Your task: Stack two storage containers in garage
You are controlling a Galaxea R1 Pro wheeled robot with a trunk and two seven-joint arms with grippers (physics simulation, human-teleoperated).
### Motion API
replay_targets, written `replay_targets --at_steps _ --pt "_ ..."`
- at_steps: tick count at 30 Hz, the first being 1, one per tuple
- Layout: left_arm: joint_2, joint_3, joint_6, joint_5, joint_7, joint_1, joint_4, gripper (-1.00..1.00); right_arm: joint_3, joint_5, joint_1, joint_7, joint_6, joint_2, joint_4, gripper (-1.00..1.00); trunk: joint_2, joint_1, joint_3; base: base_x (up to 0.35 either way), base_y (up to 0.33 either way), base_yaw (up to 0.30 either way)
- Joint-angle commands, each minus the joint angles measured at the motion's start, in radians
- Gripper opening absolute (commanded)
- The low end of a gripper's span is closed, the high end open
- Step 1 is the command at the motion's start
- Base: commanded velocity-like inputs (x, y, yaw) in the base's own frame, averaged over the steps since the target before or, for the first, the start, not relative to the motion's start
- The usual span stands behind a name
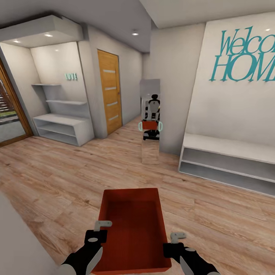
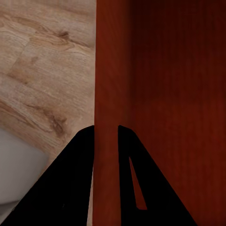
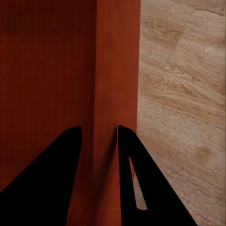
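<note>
One orange-red storage container (image 1: 131,225) hangs level in front of me above the light wood-plank floor (image 1: 65,172), open side up and with nothing in it. My left gripper (image 1: 100,230) is shut on its left wall, my right gripper (image 1: 174,240) on its right wall. In the left wrist view the black fingers (image 2: 80,155) straddle the container's wall (image 2: 107,70), one outside and one inside. The right wrist view shows the same hold, the right gripper (image 3: 99,128) pinching the wall of the container (image 3: 115,61).
A tall mirror (image 1: 150,147) straight ahead reflects me and the bin. A wooden door with glass slats (image 1: 110,91) stands at the back left, beside a white shelf unit (image 1: 63,128). A low white bench shelf (image 1: 229,160) lines the right wall. A pale surface (image 1: 19,244) is close at the near left.
</note>
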Motion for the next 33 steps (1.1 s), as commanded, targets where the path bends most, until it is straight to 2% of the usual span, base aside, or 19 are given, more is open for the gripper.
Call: replay_targets --at_steps 1,23,33 --pt "0.002 -0.023 0.009 0.032 0.01 0.0 0.001 -1.0 -0.007 0.003 -0.001 0.006 -0.012 -0.001 -0.044 -1.0 -0.001 0.001 -0.001 0.341 -0.074 0.0" --pt "0.002 -0.023 0.009 0.032 0.01 0.0 0.001 -1.0 -0.007 0.004 -0.001 0.006 -0.012 0.0 -0.044 -1.0 -0.001 0.001 -0.001 0.341 -0.072 0.0" --pt "0.002 -0.023 0.009 0.032 0.01 0.0 0.001 -1.0 -0.007 0.004 -0.001 0.006 -0.012 0.0 -0.044 -1.0 -0.001 0.001 -0.001 0.341 -0.009 0.002"
